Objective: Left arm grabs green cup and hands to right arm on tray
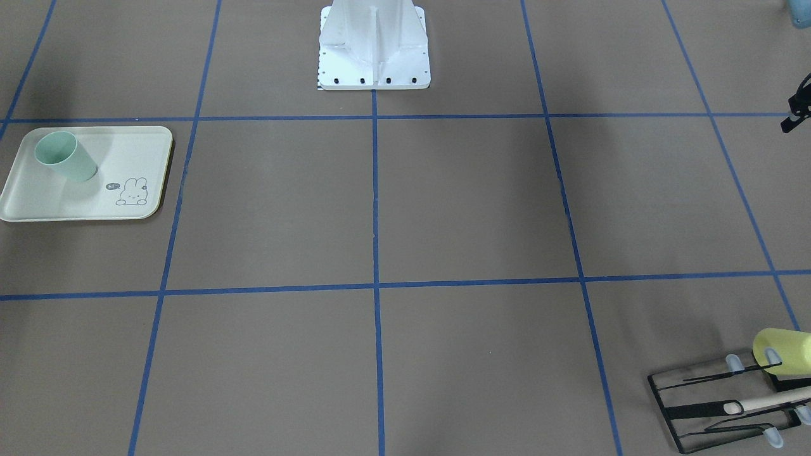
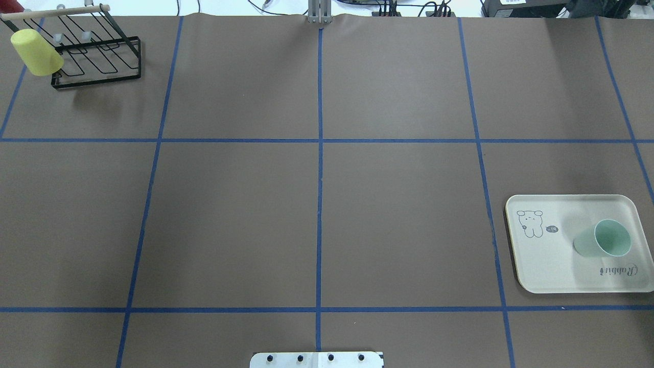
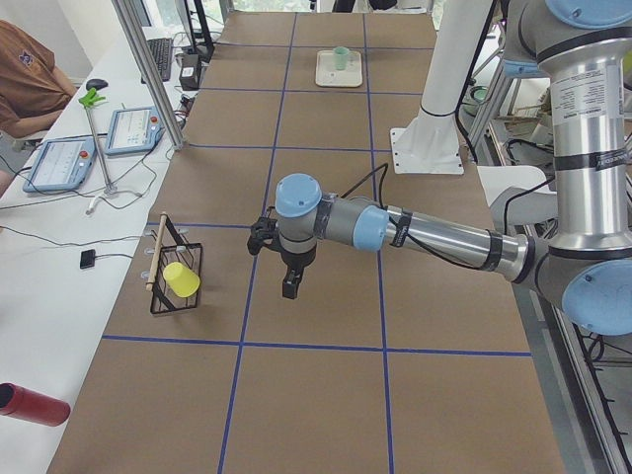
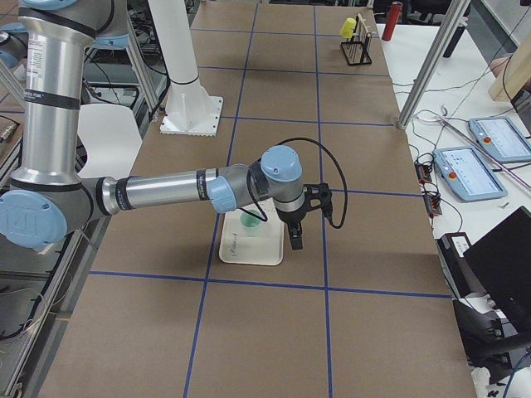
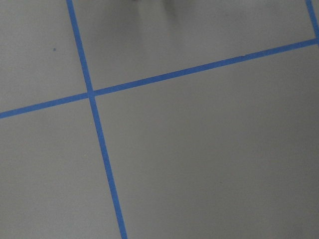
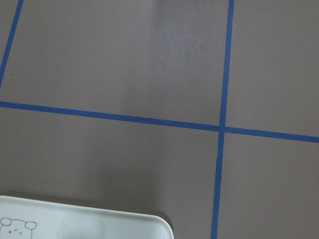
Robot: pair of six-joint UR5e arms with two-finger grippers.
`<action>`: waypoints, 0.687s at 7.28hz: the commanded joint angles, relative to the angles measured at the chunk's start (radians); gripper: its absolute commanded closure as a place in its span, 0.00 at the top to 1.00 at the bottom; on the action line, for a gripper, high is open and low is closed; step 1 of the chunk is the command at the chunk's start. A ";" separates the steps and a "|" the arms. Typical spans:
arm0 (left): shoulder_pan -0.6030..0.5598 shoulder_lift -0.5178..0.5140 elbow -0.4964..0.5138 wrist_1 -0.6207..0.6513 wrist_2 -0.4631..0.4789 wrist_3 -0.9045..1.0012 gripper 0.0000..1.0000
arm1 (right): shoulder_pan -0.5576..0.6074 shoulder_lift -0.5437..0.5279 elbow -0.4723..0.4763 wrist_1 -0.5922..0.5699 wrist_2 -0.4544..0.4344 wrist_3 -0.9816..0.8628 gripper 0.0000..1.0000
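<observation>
Cream tray on the right side of the worktop bears the script "Rabbit" along its near edge, plus a cartoon rabbit with a small bubble that seems to read "hi". The green cup stands upright on it, mouth up. The right pincer hangs by the tray's far edge, near the cup but apart from it; I cannot tell how wide it is open. The left pincer points down near a black wire rack holding a yellow cup, well apart from the green cup; I cannot tell its opening either.
</observation>
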 commanded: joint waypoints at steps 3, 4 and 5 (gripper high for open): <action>-0.037 0.045 -0.030 -0.002 -0.010 0.003 1.00 | 0.000 0.000 -0.002 0.001 -0.012 -0.031 1.00; -0.037 0.043 -0.042 0.000 -0.006 -0.007 1.00 | 0.008 -0.003 0.000 0.001 -0.012 -0.047 1.00; -0.037 0.043 -0.040 0.000 -0.007 -0.007 1.00 | 0.008 -0.006 -0.005 0.001 -0.012 -0.047 1.00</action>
